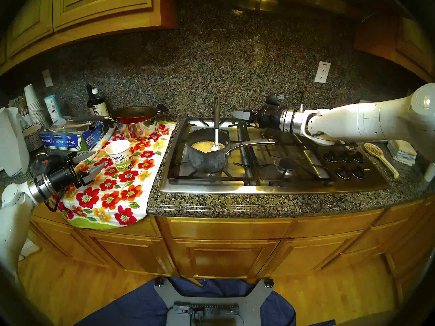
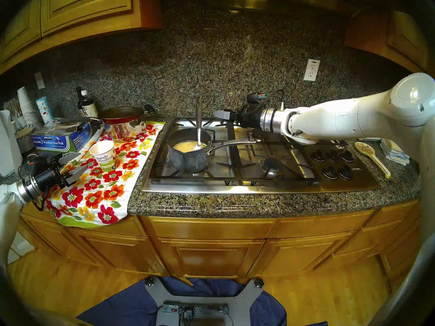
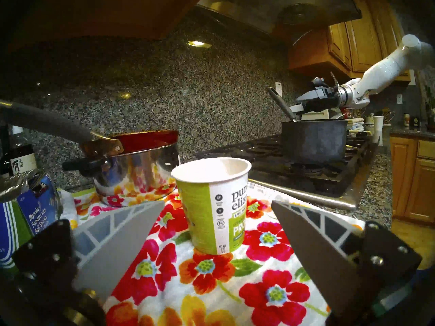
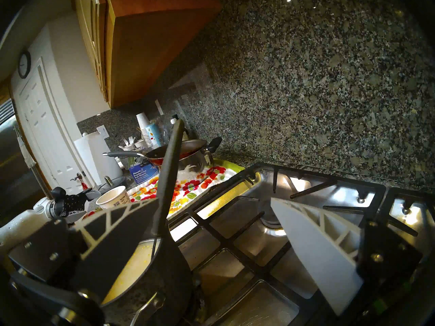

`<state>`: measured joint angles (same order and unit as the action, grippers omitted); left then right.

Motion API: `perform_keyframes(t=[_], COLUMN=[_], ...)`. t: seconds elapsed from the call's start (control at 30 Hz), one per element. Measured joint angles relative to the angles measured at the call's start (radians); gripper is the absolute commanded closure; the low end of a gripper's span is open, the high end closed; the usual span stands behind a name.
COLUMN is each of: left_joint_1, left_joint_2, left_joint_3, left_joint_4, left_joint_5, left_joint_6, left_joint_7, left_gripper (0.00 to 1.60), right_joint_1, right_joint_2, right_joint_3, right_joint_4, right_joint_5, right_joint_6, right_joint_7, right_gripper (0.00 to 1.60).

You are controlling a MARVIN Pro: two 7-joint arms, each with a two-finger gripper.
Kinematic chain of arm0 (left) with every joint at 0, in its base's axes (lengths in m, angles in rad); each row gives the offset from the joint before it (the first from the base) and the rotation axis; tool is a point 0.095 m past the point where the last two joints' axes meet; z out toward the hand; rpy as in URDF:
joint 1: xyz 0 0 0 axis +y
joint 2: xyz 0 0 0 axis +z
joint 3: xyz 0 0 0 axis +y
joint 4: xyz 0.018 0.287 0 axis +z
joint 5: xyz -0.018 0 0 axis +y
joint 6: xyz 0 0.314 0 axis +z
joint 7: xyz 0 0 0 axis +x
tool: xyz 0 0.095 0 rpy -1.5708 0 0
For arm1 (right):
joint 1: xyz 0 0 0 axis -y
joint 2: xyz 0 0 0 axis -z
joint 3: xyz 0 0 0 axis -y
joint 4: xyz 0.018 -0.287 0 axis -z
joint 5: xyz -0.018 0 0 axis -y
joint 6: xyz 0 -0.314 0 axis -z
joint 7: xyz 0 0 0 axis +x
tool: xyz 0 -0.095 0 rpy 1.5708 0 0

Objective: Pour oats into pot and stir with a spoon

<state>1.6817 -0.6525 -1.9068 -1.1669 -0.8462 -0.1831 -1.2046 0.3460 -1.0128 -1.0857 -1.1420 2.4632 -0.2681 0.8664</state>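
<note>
1. The pot [image 1: 208, 151] sits on the stove's front left burner, with yellow mush inside. It looks heavy and hard — best held by its long steel handle.
2. The spoon [image 1: 216, 120] stands in the pot, leaning on the back rim. It is thin and stiff; grab the dark handle up high.
3. The paper cup [image 1: 120, 158] stands left of the pot on the flowered towel [image 1: 113, 193] — light, easy to squash.
4. The left tool [image 1: 94, 164] is apart, near the cup, holding nothing.
5. The right tool [image 1: 237, 113] is apart too, right of the spoon.
</note>
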Motion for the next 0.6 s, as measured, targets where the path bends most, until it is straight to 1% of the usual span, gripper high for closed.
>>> perform_keyframes(t=[0.33,0.6], left_joint_1=[-0.037,-0.055], left_joint_2=[0.026,0.029], left_joint_3=[0.071,0.087], left_joint_4=[-0.013,-0.013], left_joint_5=[0.04,0.054], left_joint_6=[0.046,0.056], left_joint_7=[0.03,0.041], left_gripper=[0.0,0.0], right_joint_1=[0.0,0.0], right_joint_2=[0.0,0.0], right_joint_3=[0.0,0.0], right_joint_4=[0.0,0.0], right_joint_5=[0.001,0.001], right_joint_6=[0.0,0.0], right_joint_7=[0.0,0.0], right_gripper=[0.0,0.0])
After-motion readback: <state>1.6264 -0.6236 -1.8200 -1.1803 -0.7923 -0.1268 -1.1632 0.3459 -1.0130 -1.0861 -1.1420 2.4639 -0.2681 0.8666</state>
